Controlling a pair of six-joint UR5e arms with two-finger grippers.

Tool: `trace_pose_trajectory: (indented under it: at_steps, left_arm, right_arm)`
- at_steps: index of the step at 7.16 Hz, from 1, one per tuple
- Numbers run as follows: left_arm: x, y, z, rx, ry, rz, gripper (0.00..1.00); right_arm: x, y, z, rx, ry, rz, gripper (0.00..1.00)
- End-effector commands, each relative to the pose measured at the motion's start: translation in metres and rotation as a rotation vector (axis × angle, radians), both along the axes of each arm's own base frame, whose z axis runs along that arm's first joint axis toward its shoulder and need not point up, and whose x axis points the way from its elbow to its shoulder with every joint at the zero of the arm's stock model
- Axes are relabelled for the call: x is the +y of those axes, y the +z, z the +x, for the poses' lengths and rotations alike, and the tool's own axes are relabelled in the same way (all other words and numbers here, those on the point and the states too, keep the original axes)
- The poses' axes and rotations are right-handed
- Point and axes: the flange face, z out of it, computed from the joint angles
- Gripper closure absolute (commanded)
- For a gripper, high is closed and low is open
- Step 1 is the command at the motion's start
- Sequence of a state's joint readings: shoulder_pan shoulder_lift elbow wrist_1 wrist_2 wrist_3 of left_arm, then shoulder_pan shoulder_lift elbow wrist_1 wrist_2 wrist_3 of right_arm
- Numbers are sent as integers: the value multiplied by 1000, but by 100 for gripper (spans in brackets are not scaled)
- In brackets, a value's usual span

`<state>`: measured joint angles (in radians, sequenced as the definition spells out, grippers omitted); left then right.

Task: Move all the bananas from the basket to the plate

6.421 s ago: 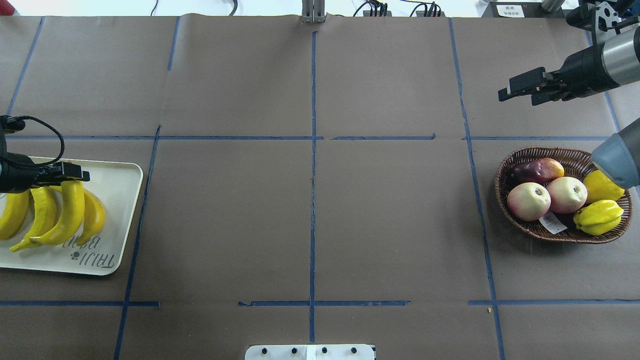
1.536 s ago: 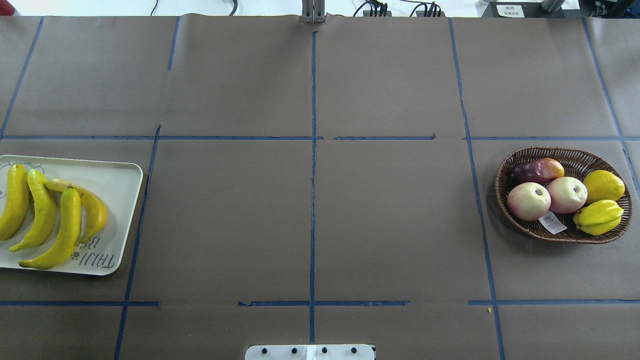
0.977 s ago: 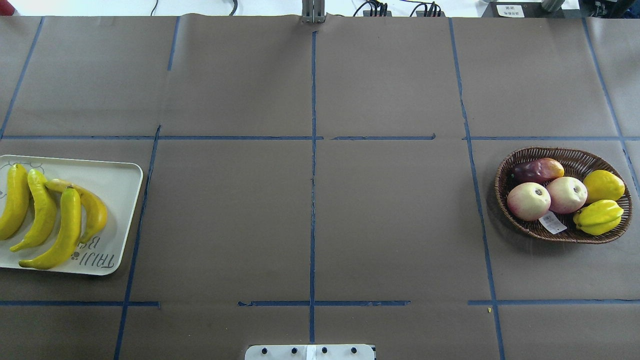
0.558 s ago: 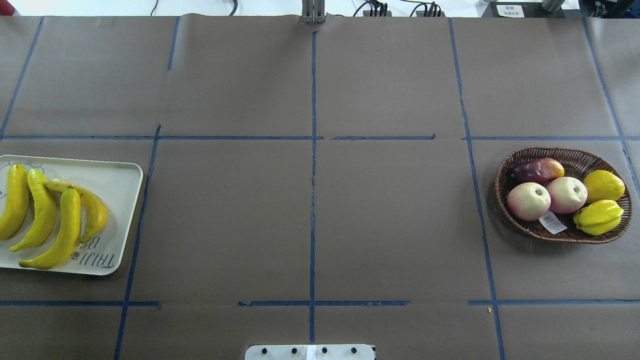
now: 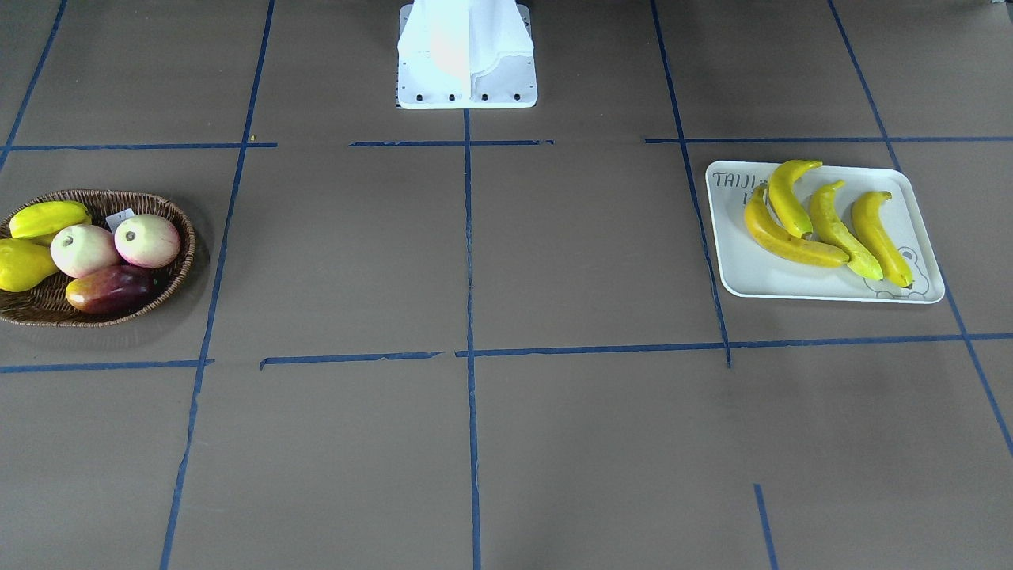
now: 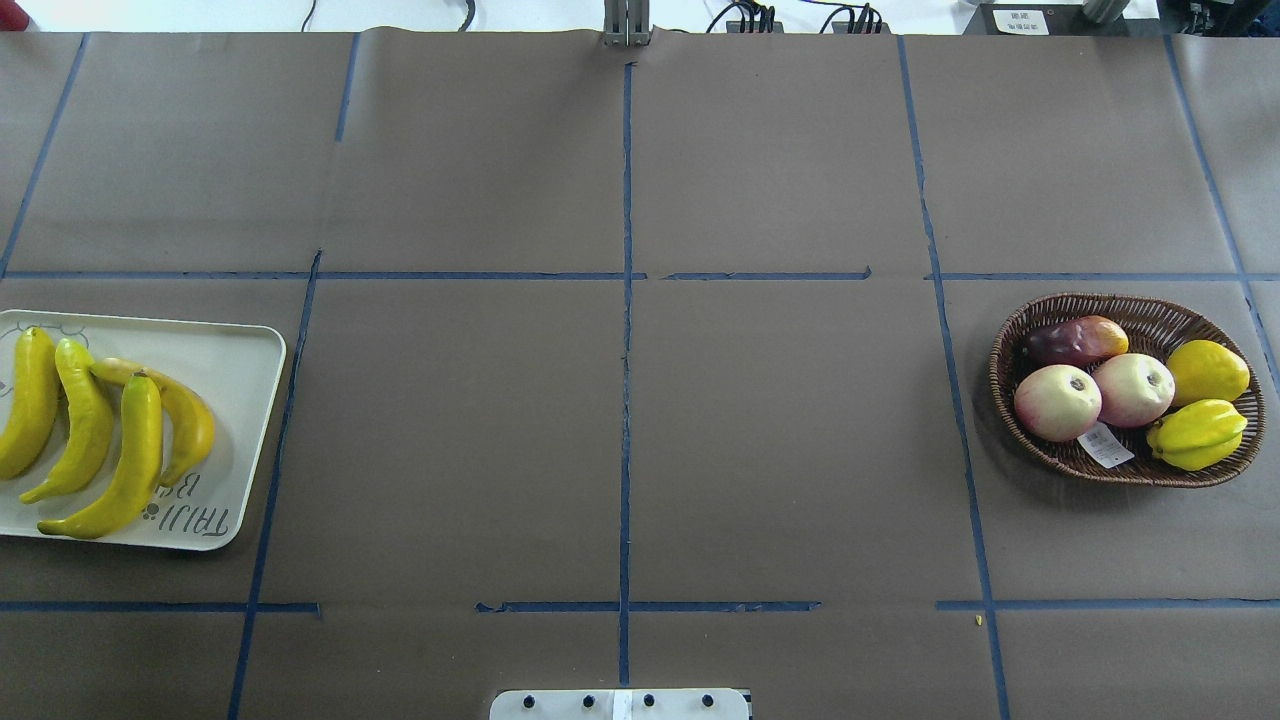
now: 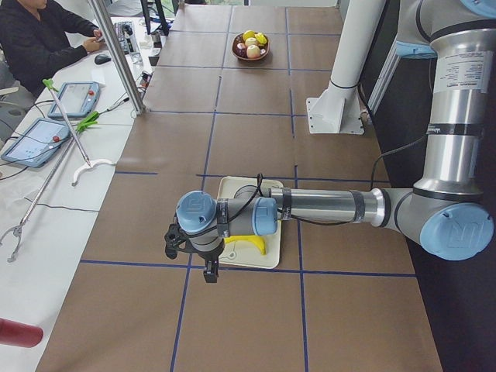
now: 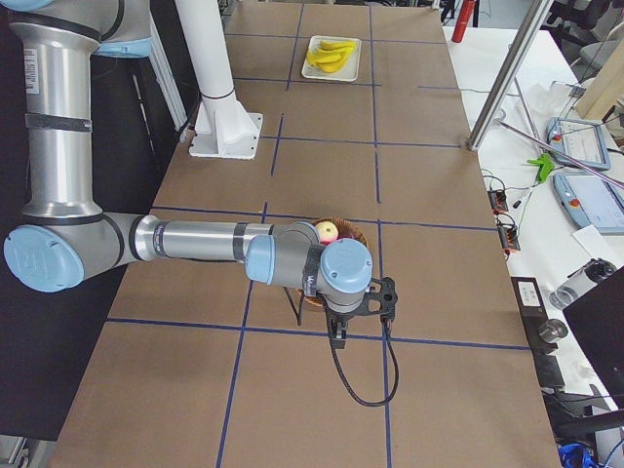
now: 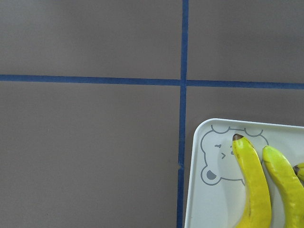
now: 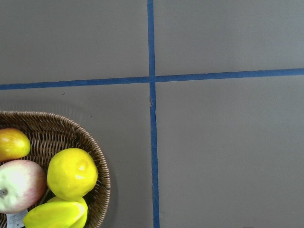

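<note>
Four yellow bananas [image 6: 125, 460] lie side by side on the white plate [image 6: 235, 380] at the table's left; they show in the front view [image 5: 823, 226] on the plate [image 5: 744, 277] too. The left wrist view shows the plate's bear corner [image 9: 213, 156] and two banana tips [image 9: 249, 180]. The wicker basket [image 6: 1010, 340] at the right holds no banana. My left gripper [image 7: 208, 270] hangs beside the plate [image 7: 248, 186]. My right gripper [image 8: 336, 331] hangs beside the basket [image 8: 356, 234]. I cannot tell whether either is open or shut.
The basket holds two pink-white apples [image 6: 1058, 402], a purple-orange fruit [image 6: 1075, 340] and stubby yellow fruits [image 6: 1195, 432]. The white robot base [image 5: 467, 55] stands at the table's near edge. A side bench with tablets [image 7: 74, 99] and a seated person is beyond the far edge.
6.4 s ago my left gripper was at a banana on the plate and my right arm was above the basket. Both have since left the overhead view. Nothing has moved in the last 1.5 s.
</note>
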<state>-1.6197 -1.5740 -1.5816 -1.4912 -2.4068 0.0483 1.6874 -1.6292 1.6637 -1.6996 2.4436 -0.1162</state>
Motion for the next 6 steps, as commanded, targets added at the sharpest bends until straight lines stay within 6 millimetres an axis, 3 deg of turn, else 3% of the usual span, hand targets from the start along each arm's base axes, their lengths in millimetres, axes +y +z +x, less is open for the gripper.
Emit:
trace_pose_trajectory:
  at_steps: [1, 6]
  left_arm:
    - [-1, -1, -1, 0, -7, -5, 0]
    - [-2, -1, -1, 0, -9, -6, 0]
  right_arm:
    - [0, -1, 3, 1, 4, 6, 0]
    - [0, -4, 4, 1, 11, 6, 0]
